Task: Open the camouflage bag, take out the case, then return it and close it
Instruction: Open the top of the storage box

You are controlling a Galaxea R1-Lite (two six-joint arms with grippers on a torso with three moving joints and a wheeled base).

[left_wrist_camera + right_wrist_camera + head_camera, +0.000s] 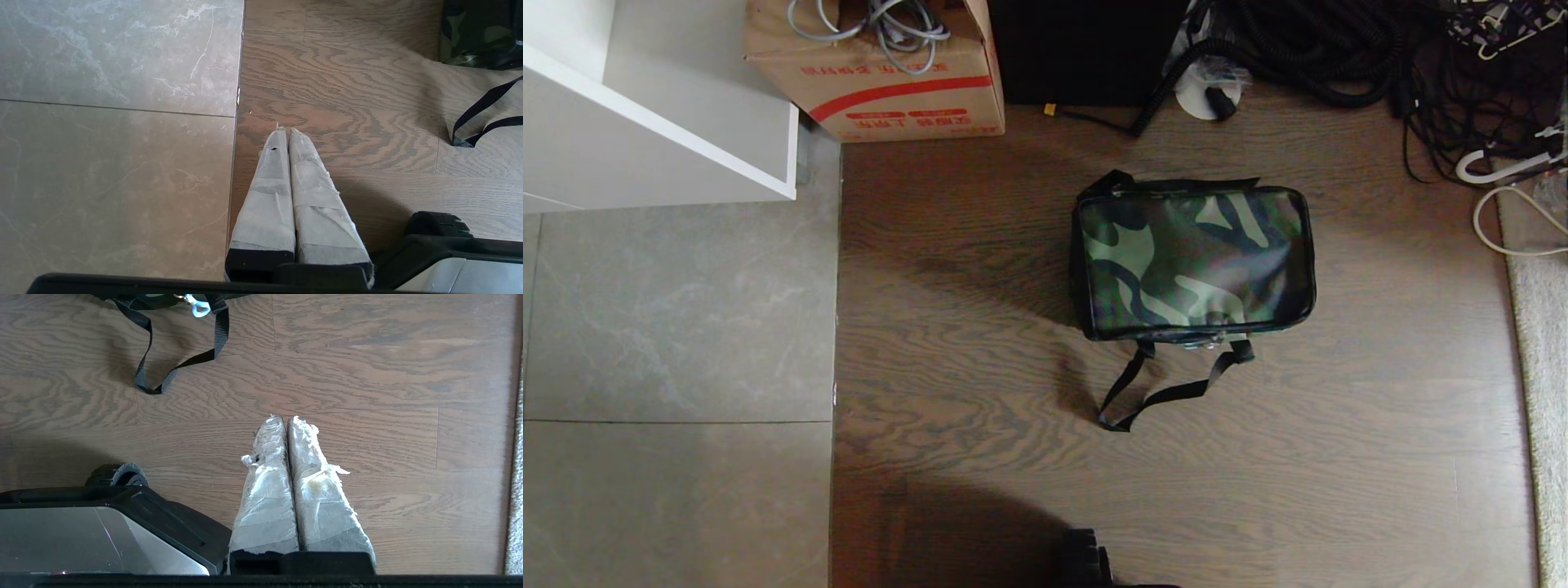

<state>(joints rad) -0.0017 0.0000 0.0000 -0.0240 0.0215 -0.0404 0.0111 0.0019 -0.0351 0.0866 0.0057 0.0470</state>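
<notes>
One boxy soft camouflage bag (1192,261) in green, black and tan fabric, lying flat and closed on the brown wood-grain floor (980,408), right of centre in the head view. No case can be seen; presumably it sits inside. A black webbing strap (1156,392) trails from the bag's lower edge toward the bottom of the frame, and a small pale metal clip (197,307) shows at that edge in the right wrist view.

Two grippers, both idle and low beside the robot's base, well apart from the bag. Left gripper (285,131): tape-wrapped fingers pressed together, empty, over the seam between wood and grey stone tile (678,327). Right gripper (283,418): fingers likewise closed, empty, over bare wood.

Hazards, as judged:
- The loose strap could snag a finger on approach and drag the whole bag.
- The bag is soft and unanchored, so pulling at its closure with one arm may slide or lift it rather than open it.
- The frayed tape on the right fingers may catch on fabric.

Surroundings, upper frame: a tan cardboard box (882,82) with a red stripe and red printed characters, upside down and not legible; a tall black box (1086,49); coiled black cables (1339,49). No brand readable on the bag.
</notes>
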